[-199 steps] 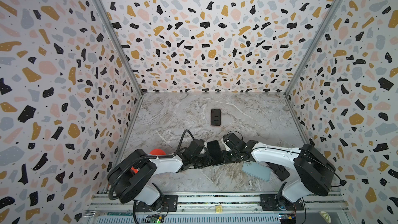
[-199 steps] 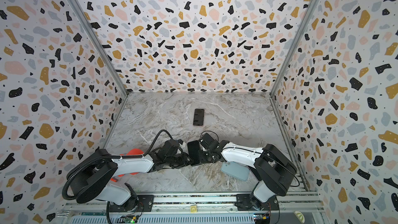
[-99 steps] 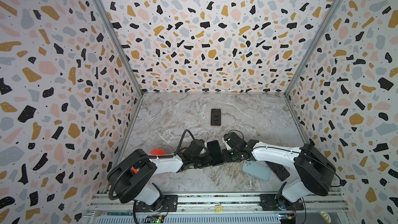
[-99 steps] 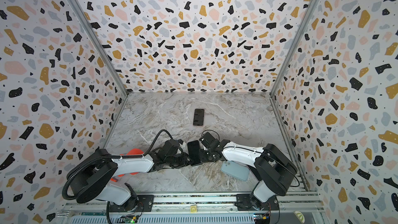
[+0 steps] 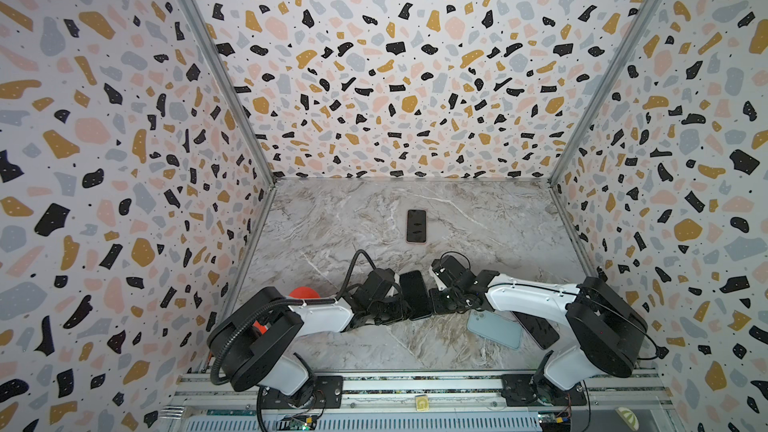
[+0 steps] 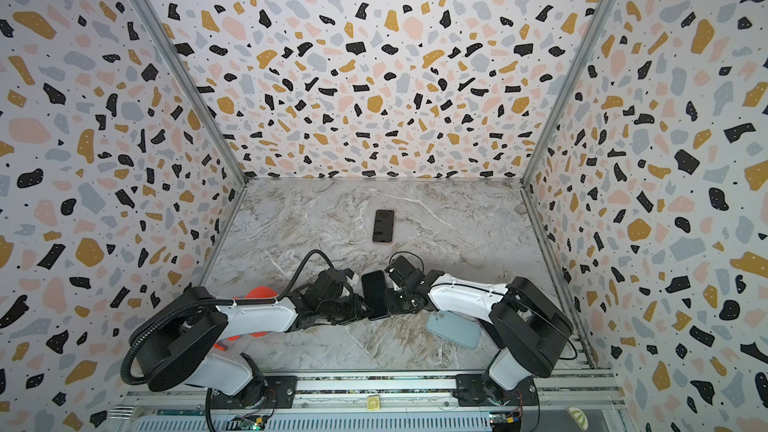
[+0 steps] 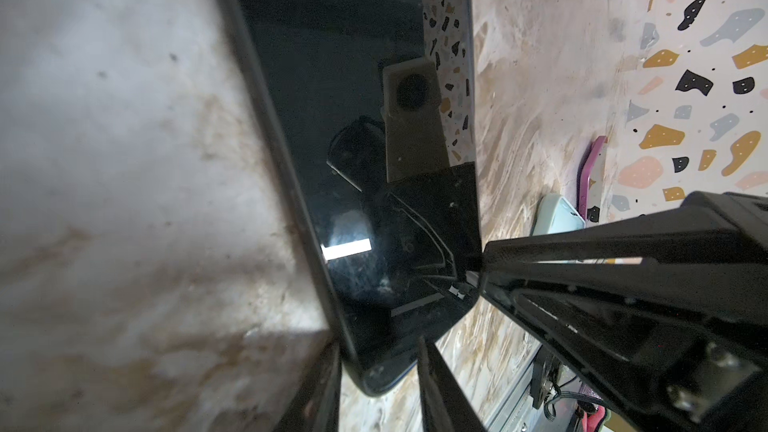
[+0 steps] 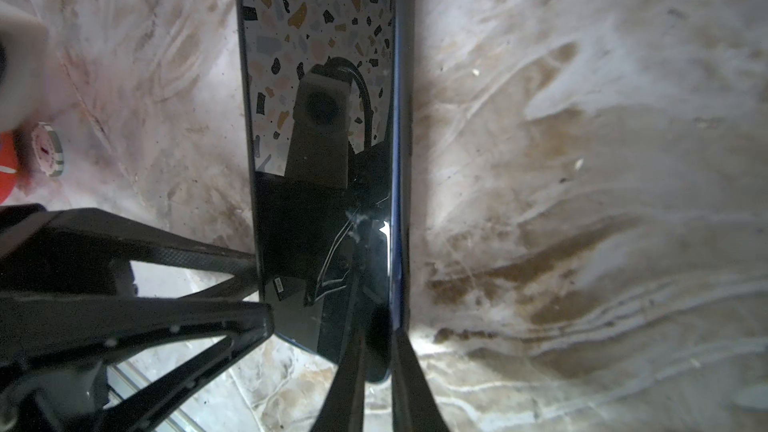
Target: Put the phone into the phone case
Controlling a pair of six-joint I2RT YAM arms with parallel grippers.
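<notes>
Both arms meet low in the middle of both top views, over the dark phone (image 5: 413, 295) on the marble table (image 5: 357, 218). The left wrist view shows what the top views hide: the left gripper (image 7: 380, 361) clamped on the phone's lower edge. The right wrist view has the right gripper (image 8: 376, 361) pinching its other long edge. The top views catch the second phone (image 6: 383, 226) further up, and the pale blue case (image 5: 493, 329) lower right
</notes>
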